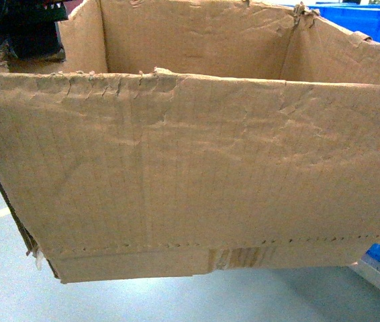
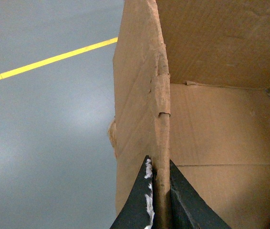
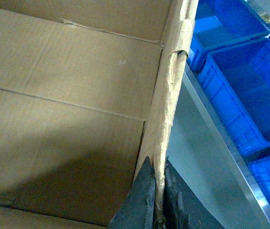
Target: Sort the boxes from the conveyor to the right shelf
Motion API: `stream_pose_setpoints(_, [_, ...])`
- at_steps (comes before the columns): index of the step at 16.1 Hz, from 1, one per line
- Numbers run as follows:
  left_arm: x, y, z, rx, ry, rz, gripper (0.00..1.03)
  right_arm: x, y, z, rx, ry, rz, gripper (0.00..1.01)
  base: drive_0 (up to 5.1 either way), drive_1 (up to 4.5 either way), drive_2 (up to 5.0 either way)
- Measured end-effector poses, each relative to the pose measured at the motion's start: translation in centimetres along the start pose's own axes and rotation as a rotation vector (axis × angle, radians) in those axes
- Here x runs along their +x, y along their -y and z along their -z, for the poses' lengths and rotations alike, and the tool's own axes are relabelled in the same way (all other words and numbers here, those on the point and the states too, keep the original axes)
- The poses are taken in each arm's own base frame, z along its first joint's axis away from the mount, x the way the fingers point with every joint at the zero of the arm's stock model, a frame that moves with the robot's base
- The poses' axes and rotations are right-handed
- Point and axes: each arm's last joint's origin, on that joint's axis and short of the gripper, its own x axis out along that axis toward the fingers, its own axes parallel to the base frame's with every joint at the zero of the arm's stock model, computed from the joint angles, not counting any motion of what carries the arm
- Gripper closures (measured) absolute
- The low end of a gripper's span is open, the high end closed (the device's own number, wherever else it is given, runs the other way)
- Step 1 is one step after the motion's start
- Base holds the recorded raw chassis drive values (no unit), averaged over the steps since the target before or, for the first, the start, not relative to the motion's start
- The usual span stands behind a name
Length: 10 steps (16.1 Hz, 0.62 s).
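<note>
Currently in transfer: carton [image 1: 190,181] aloft over grey floor [image 2: 44,119], left end effector [image 2: 158,200] and right end effector [image 3: 159,200] clamped on opposite walls; blue bins [image 3: 240,95] at three o'clock; next, likely placement onto shelf.

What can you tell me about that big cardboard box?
The cardboard box is brown corrugated board, open-topped and empty, with ragged torn edges, a creased front, a perforated line and a tape patch near its base. It sits upright, off the grey floor. The left gripper and the right gripper each pinch a side wall.
</note>
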Motion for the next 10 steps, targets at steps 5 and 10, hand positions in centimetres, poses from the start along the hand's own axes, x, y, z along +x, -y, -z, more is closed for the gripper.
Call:
stream_pose_setpoints(5, [0.0,0.0,0.0,0.0,0.0,0.0,1.01,0.0,0.0,0.0,0.0,0.0,0.0,0.99,-1.2,-1.22,-1.2])
stream_pose_setpoints(10, [0.0,0.0,0.0,0.0,0.0,0.0,1.01,0.0,0.0,0.0,0.0,0.0,0.0,0.99,-1.2,-1.22,-1.2])
